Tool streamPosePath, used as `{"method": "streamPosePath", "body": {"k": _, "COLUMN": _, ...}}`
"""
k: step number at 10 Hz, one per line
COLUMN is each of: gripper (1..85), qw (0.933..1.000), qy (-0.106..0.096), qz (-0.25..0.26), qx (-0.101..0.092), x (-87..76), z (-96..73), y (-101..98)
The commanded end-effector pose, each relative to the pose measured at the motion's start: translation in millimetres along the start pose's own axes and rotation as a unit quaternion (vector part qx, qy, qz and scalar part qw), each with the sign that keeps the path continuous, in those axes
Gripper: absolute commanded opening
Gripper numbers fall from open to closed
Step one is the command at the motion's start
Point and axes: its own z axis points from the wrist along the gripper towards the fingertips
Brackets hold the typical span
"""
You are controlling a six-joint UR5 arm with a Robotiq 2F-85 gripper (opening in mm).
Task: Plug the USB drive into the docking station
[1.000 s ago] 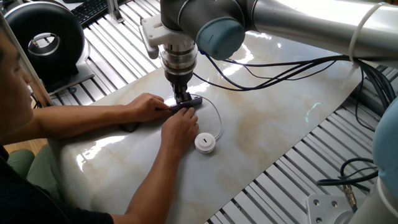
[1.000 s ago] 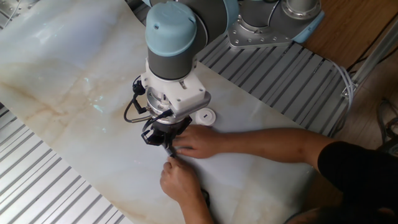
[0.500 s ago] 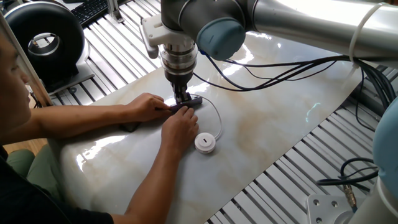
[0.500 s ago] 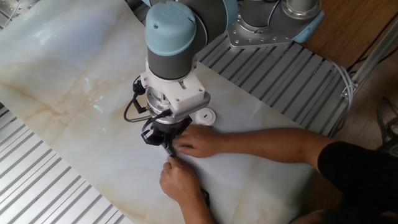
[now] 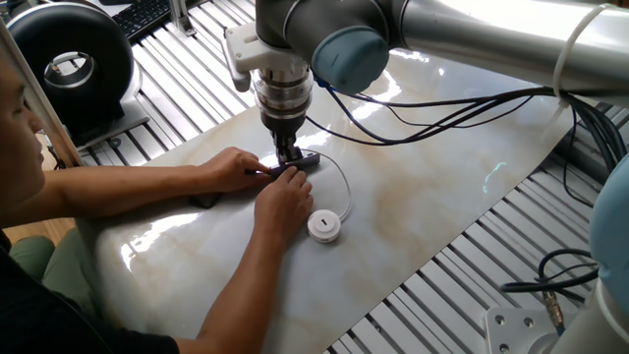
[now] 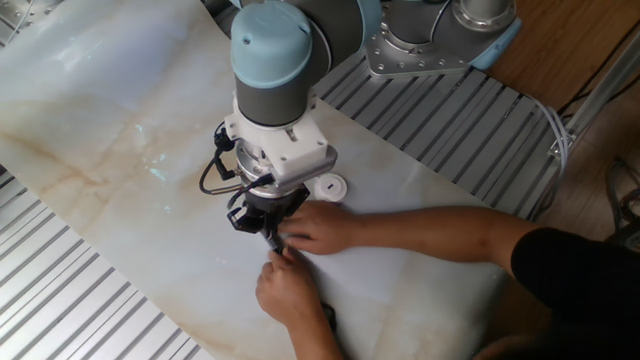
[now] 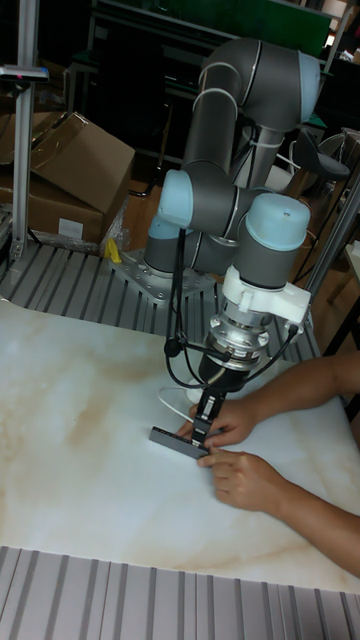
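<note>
The docking station point(image 5: 303, 160) is a slim grey bar lying on the marble sheet, seen also in the tall view point(image 7: 178, 441). My gripper point(image 5: 287, 155) point(image 7: 206, 428) point(image 6: 268, 232) points straight down with its fingers close together, pinched on the USB drive's plug at the bar's edge. A person's two hands point(image 5: 257, 177) press in around the fingertips and cover part of them. The USB drive point(image 5: 324, 226) point(image 6: 328, 186) is a white round puck lying flat just beside the hands. Its thin white cable point(image 5: 344, 187) loops up to my gripper's fingertips.
The person's forearms point(image 5: 128, 187) stretch across the near-left part of the sheet point(image 5: 442, 187). Black cables point(image 5: 462, 103) hang from my arm over the sheet's far side. A black round device point(image 5: 71, 61) stands off the sheet at the upper left. Ribbed metal table point(image 5: 442, 295) surrounds the sheet.
</note>
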Motion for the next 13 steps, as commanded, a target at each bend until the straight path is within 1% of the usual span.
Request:
{"method": "streamPosePath", "body": {"k": 1, "gripper": 1.3, "qw": 0.9999, "qy": -0.008, "qz": 0.004, "qx": -0.01, "x": 1.3, "z": -3.2, "y": 4.2}}
{"method": "streamPosePath", "body": {"k": 2, "gripper": 1.3, "qw": 0.9999, "qy": -0.001, "qz": 0.004, "qx": -0.016, "x": 4.2, "z": -8.7, "y": 8.5}}
{"method": "streamPosePath", "body": {"k": 3, "gripper": 1.3, "qw": 0.9999, "qy": 0.005, "qz": 0.002, "qx": -0.015, "x": 7.8, "z": -12.2, "y": 8.3}}
{"method": "streamPosePath", "body": {"k": 4, "gripper": 1.3, "qw": 0.9999, "qy": 0.003, "qz": -0.001, "qx": -0.016, "x": 9.3, "z": -11.8, "y": 5.9}}
{"method": "streamPosePath", "body": {"k": 5, "gripper": 1.3, "qw": 0.9998, "qy": -0.005, "qz": -0.005, "qx": -0.017, "x": 8.8, "z": -9.7, "y": 1.7}}
{"method": "streamPosePath", "body": {"k": 6, "gripper": 1.3, "qw": 0.9999, "qy": -0.007, "qz": -0.005, "qx": -0.015, "x": 6.3, "z": -8.1, "y": -0.7}}
{"method": "streamPosePath", "body": {"k": 9, "gripper": 1.3, "qw": 0.9999, "qy": -0.008, "qz": -0.002, "qx": -0.008, "x": 2.1, "z": -6.4, "y": -5.2}}
{"method": "streamPosePath", "body": {"k": 13, "gripper": 1.3, "qw": 0.9999, "qy": -0.011, "qz": -0.002, "qx": -0.007, "x": 4.3, "z": -1.9, "y": -6.0}}
